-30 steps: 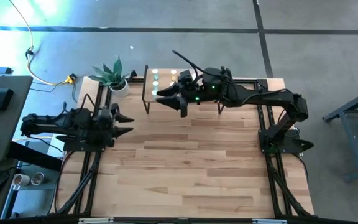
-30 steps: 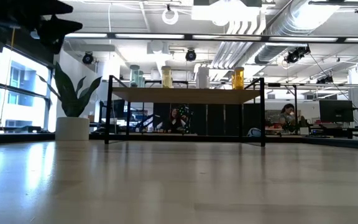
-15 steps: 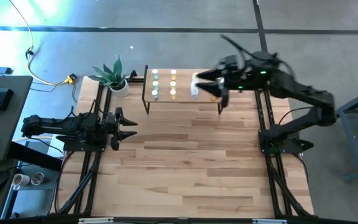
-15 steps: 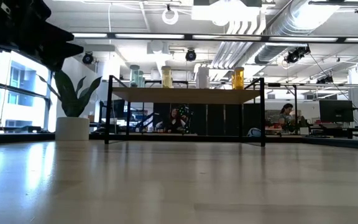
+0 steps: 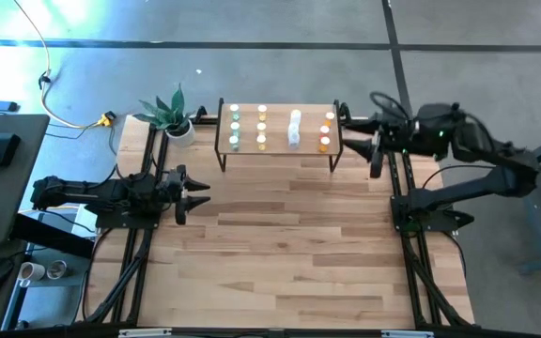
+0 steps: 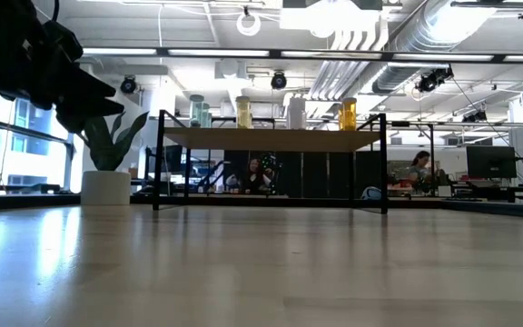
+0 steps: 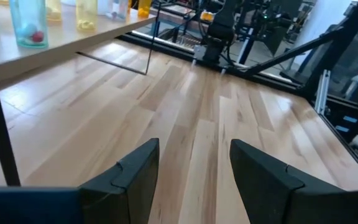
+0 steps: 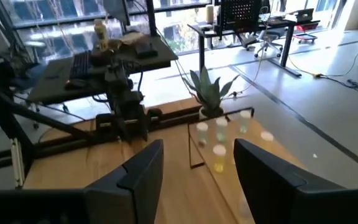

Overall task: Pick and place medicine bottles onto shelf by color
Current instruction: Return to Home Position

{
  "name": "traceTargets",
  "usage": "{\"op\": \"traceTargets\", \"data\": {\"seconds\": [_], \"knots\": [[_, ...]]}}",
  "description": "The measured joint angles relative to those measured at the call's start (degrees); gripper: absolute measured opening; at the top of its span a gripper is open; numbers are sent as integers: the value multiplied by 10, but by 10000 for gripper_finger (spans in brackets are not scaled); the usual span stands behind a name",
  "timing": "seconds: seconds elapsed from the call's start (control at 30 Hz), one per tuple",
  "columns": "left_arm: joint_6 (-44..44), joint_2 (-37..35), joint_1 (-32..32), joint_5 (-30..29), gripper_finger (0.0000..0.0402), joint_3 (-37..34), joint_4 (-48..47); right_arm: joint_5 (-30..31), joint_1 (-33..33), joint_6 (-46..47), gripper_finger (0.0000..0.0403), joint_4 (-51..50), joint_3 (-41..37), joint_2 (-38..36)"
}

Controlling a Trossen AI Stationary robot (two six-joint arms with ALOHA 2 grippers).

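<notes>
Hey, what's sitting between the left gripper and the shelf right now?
Nothing. In the high view only bare table lies between the left gripper and the shelf; the left wrist view agrees.

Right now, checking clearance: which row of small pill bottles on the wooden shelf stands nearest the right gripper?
The orange pill bottles, at the shelf end beside the right gripper; white row, yellow row and green row stand farther.

Bright ceiling strip lights (image 6: 198, 52) and daylight through the windows (image 6: 16, 136) leave a soft sheen on the desk (image 6: 261, 272) and pale glare on the floor (image 5: 92, 23).
</notes>
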Motion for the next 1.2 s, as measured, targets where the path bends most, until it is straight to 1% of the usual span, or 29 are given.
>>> {"op": "traceTargets", "data": {"seconds": [0.17,0.27,0.4,0.6,0.83,1.2], "knots": [[0,0,1,-2,188,0,0,7,3,32,187,119,-173,-84],[0,0,1,-5,188,0,-1,8,3,68,187,165,-264,-132],[0,0,1,-6,188,0,-1,8,3,116,187,219,-366,-190],[0,0,1,-6,188,0,-2,10,3,137,187,300,-496,-263],[0,0,1,-6,188,0,-2,45,3,151,187,350,-606,-332],[0,0,1,-6,188,0,-2,45,3,159,187,357,-681,-372]]}}
